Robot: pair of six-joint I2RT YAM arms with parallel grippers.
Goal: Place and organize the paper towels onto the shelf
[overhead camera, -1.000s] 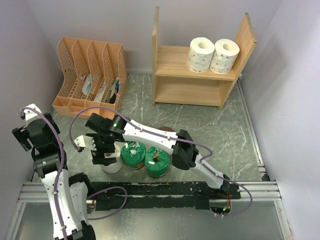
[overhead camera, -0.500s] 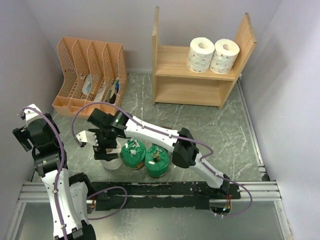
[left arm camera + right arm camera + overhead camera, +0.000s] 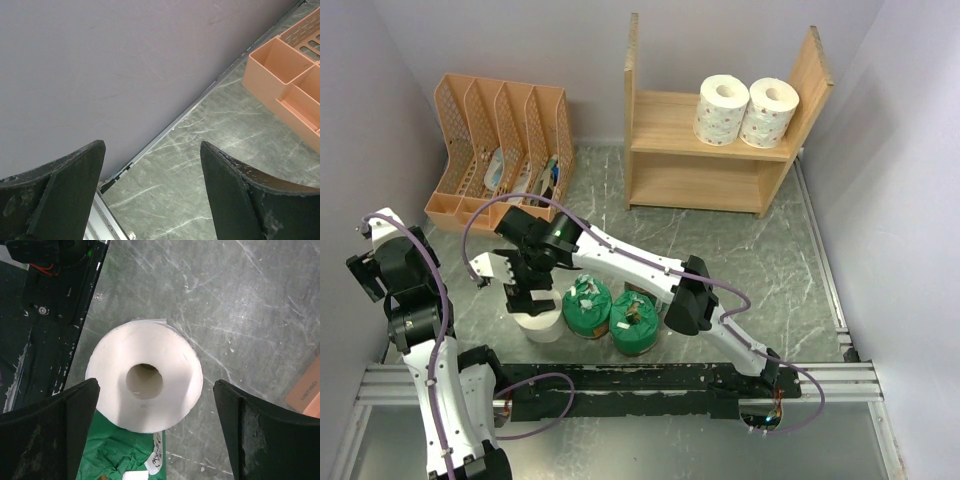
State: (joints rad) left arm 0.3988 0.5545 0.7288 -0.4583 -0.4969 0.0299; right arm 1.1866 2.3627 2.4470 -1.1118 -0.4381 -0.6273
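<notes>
Green marbled worktop [image 3: 750, 260], and on it a white roll [image 3: 545, 325] stands on end just beside two green rolls [image 3: 588, 308]. Right claw [image 3: 156, 384] hovers over it, wide open, empty. Left claw [image 3: 151, 145] gapes empty too. Two white rolls [image 3: 722, 108] sit on the shelf [image 3: 665, 125].

Left arm [image 3: 428, 372], right arm [image 3: 620, 266]: white links, black joints, purple cables [image 3: 463, 240]; jaws black, scuffed.
</notes>
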